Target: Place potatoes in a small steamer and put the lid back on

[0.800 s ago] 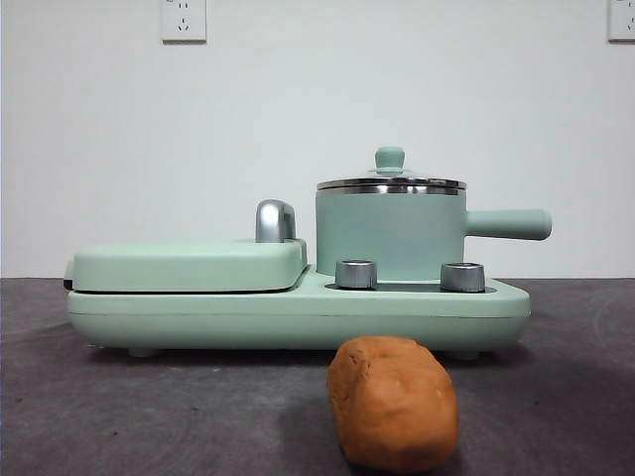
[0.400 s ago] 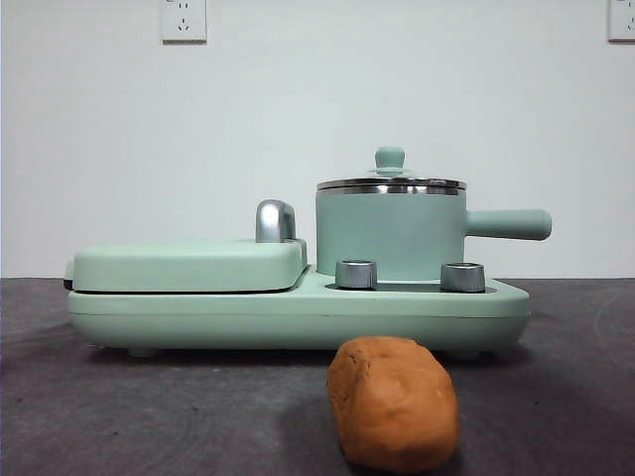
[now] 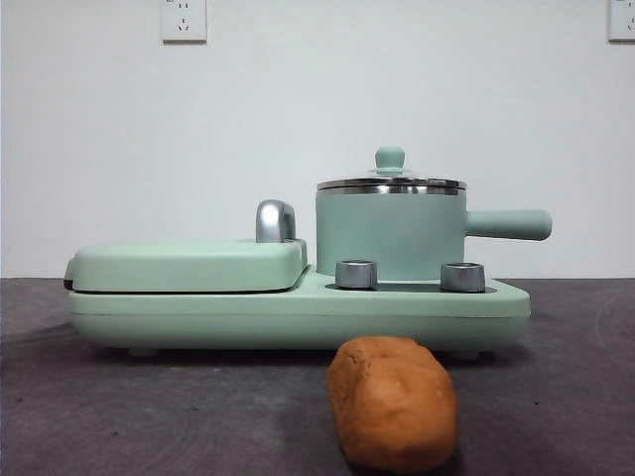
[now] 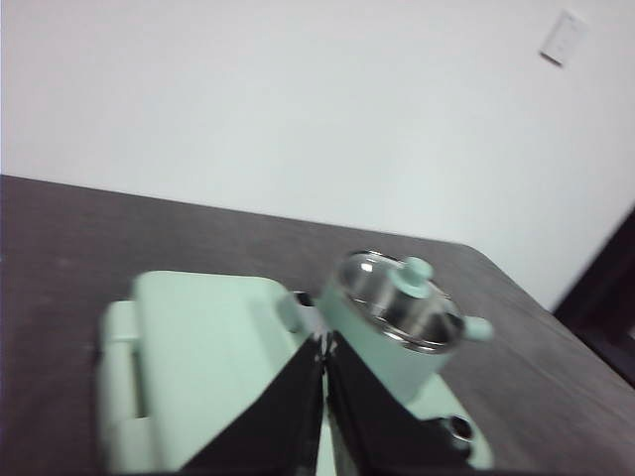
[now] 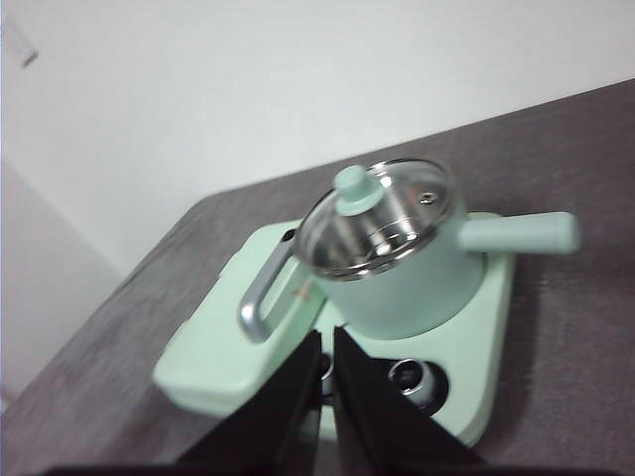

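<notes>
The orange-brown potato [image 3: 394,402] lies on the dark table in front of the cooker, near the camera in the front view. The mint-green steamer pot [image 3: 390,233] stands on the cooker's right side, its handle pointing right, with the glass lid [image 3: 390,181] and its green knob resting on it. The pot also shows in the left wrist view [image 4: 392,327] and the right wrist view [image 5: 397,268], with the lid [image 5: 375,218] on top. My left gripper [image 4: 324,347] is shut and empty, high above the cooker. My right gripper [image 5: 326,342] is shut and empty, also raised above it.
The mint-green cooker base [image 3: 298,312] carries a flat griddle cover [image 3: 189,265] with a chrome handle [image 3: 275,220] on its left and two steel knobs [image 3: 356,274] at the front. A white wall stands behind.
</notes>
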Tool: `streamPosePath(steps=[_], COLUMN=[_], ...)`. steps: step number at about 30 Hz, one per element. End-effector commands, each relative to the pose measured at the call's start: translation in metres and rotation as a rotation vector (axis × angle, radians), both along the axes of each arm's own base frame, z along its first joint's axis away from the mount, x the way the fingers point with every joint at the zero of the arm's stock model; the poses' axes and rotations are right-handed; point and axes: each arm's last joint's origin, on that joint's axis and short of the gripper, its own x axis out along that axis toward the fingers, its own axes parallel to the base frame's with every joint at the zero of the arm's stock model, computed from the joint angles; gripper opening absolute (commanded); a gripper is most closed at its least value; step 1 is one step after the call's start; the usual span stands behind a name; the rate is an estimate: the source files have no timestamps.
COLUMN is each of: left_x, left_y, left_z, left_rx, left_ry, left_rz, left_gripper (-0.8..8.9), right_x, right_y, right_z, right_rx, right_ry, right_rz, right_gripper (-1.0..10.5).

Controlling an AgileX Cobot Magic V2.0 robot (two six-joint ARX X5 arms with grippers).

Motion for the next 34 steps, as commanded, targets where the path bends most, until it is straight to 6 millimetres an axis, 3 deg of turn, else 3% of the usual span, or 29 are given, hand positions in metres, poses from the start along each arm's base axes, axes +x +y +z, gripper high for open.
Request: streamPosePath(steps=[1,8,14,17,24,29,34], left_x=[0.009,0.036,0.058,0.065,0.080,0.097,0.120], left_y=[-0.003,-0.012,-0.024,-0.031,-0.049,-0.068,-0.094], left_z=[0.016,0.034,0.033,0.028,0.020,0.027,0.040], left_rx=[0.003,-0.008,0.023,0.032,0.037,0.049,0.073], left_ry=[0.017,0.081,0.123,0.152,0.202,0.227,0.230], left_rz=[-0.069,-0.253,-0.324,-0.359,-0.435,-0.502,-0.567], left_gripper=[0.06,0.06,0.08,0.79,3.32,4.11,4.11], right_x=[0.001,0.007,0.010,0.011,0.010,0.010,0.010], right_y=[0.001,0.003,0.003,0.002,0.002,0.002,0.002], right_z=[0.019,0.049,0.060,0.059,0.059,0.058,0.058], right_rx=[-0.064,-0.138,-0.158,-0.159,-0.158,-0.158,-0.157], right_ry=[-0.036,-0.008,-0.007,-0.003,0.007,0.011,0.018], right_rz=[0.058,0.147,0.150,0.144,0.142,0.143,0.144], right_gripper=[0.2,0.2,0.2,0.2,4.0,4.3,4.4])
